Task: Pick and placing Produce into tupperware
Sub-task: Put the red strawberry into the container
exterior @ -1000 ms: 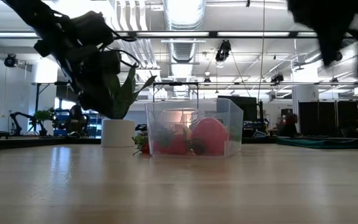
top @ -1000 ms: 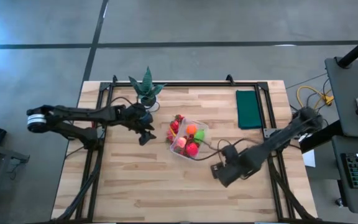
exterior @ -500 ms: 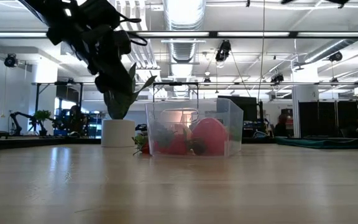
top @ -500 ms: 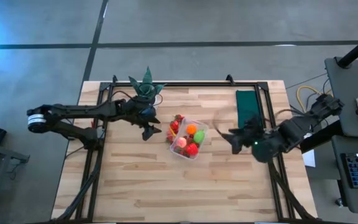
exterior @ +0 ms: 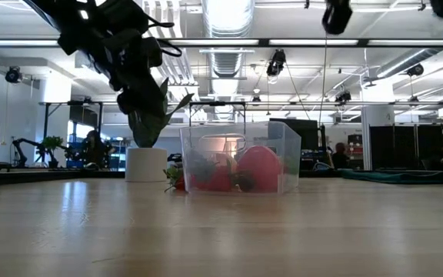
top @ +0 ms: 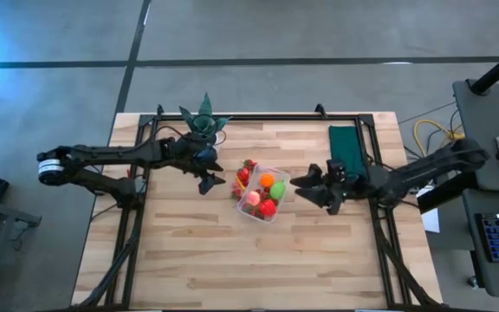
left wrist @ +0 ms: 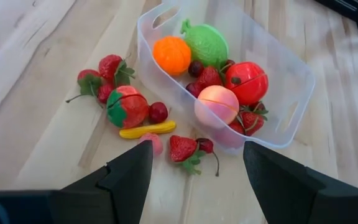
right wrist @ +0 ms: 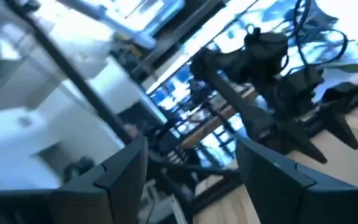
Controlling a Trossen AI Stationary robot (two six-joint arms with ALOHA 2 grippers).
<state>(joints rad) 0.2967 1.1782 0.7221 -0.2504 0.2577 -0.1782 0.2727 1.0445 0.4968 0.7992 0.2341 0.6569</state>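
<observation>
The step in hand was judged a pick of the loose produce left on the tabletop just beside the tupperware — itself partly filled. The left gripper was held above those pieces, fingers parted and empty; a descent onto one piece was called for next. The right gripper was raised on the tupperware's far side — fingers apart, nothing held

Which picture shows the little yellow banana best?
The left wrist view: the yellow banana lies plainly on the table beside the clear tub. The high view shows only a crowded cluster of pieces there; the low and right wrist views don't show it.
</observation>
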